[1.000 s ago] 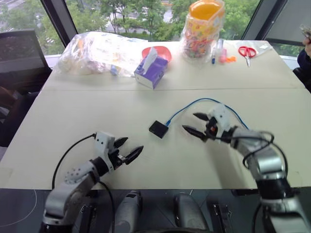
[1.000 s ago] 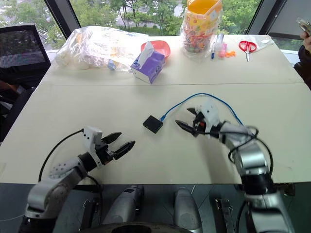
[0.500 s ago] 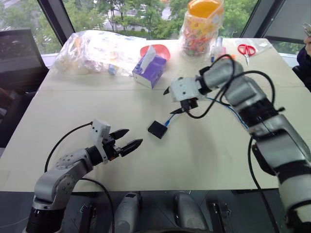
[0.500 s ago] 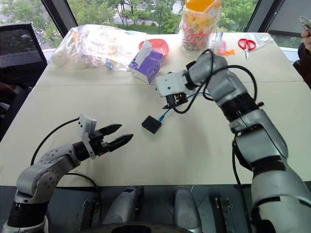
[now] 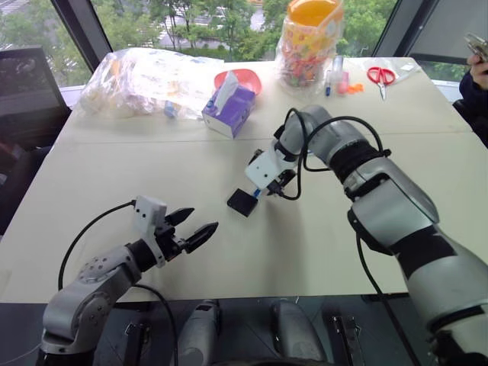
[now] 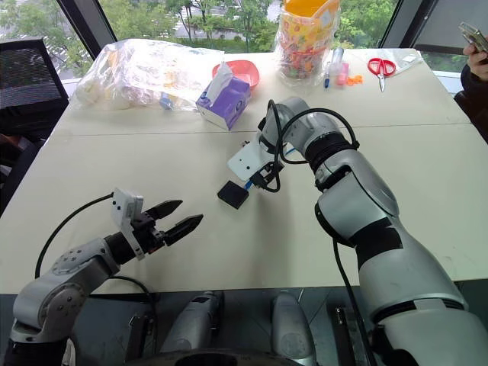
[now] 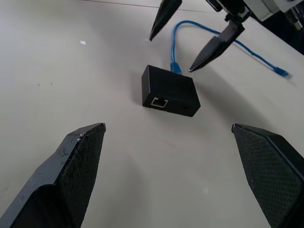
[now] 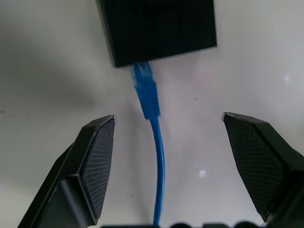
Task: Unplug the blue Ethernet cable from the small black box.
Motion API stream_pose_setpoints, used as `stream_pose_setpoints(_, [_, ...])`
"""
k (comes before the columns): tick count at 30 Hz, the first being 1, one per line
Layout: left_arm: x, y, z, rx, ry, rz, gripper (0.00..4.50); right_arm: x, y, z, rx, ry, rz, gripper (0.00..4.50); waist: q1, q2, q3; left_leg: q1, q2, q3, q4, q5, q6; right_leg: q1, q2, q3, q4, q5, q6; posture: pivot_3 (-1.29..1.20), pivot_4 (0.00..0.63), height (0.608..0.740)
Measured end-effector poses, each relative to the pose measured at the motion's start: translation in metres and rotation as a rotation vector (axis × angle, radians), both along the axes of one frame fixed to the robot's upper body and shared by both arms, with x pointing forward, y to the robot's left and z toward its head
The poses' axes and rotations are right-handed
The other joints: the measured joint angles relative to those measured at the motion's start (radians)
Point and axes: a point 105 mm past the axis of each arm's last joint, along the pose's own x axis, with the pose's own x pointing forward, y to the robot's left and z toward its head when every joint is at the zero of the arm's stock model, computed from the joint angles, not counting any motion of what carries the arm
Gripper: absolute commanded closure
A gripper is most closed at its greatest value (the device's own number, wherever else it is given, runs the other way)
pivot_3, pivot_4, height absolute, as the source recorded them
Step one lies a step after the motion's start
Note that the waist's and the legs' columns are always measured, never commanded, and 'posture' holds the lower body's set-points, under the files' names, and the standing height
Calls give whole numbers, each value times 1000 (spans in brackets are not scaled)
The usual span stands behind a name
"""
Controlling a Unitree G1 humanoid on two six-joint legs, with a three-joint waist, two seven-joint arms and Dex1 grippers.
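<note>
Blue against the pale tabletop (image 5: 114, 168), the Ethernet cable (image 8: 156, 156) is plugged into the small black box (image 5: 242, 202), which lies flat near the middle of the tabletop, well in from every edge. The plug enters the side of the box that faces the far right corner, and the cord runs off that way in a curve.

The right pincer (image 5: 267, 188) hangs over this spot, pointing steeply down, its fingers spread wide and empty. In its wrist view the plug and the first stretch of cord lie between the two fingertips (image 8: 92, 166), running straight away from the wrist toward the box. So the cable's long axis crosses the gap between the fingers squarely, which looks right for closing on the plug and pulling away from the box.

The left pincer (image 5: 191, 229) is held above the near edge, also wide and empty, pointing at the box from the opposite side, where a free port faces it. It stands well apart from the box; the right arm is clearly the nearer. The box is loose and may drag along unless steadied.
</note>
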Motion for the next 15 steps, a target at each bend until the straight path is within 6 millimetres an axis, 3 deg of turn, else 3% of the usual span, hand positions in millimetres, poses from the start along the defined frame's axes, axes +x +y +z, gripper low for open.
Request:
stream_pose_setpoints(8, [-2,3,2,5,-9,19,47,-2,8,-7,-21,-9,32,727,-1,0,0,1,0,0,0,0,0,0,0,0,1,0,0,0,150,726])
stream_pose_setpoints(12, [-2,3,2,10,-10,14,0,-2,9,-9,-43,-9,31,2065,-1,0,0,2,0,0,0,1,-1,1,0,0,2,0,0,0,150,726])
stream_pose_setpoints(15, [-4,6,4,25,-14,0,0,-1,8,-13,-62,-5,14,3605,-3,0,0,4,0,0,0,1,-1,2,0,1,3,0,-1,0,150,726])
